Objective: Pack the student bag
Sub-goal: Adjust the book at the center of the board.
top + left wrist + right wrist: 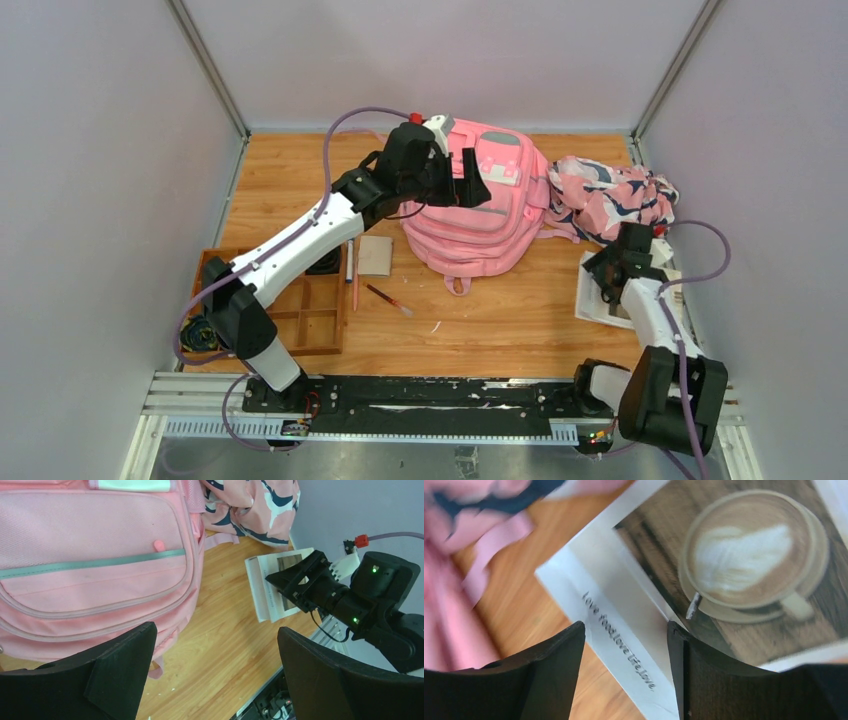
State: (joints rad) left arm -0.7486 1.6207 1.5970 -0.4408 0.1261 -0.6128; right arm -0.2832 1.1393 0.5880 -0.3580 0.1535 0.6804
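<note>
At far centre of table (500, 330), backpack (480, 215) seen lying flat, no opening visible; nothing judged packed yet. Left claw (215, 635) spread wide above it, empty. Right claw (625, 635) parted over book (744, 570), nothing gripped. Cloth (610, 195), pencil (355, 275), brush (390, 300) outside.

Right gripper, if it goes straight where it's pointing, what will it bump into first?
Probably the white book with the coffee picture, lying straight ahead of the open right gripper. Nothing shows between them, though depth is hard to judge.
</note>
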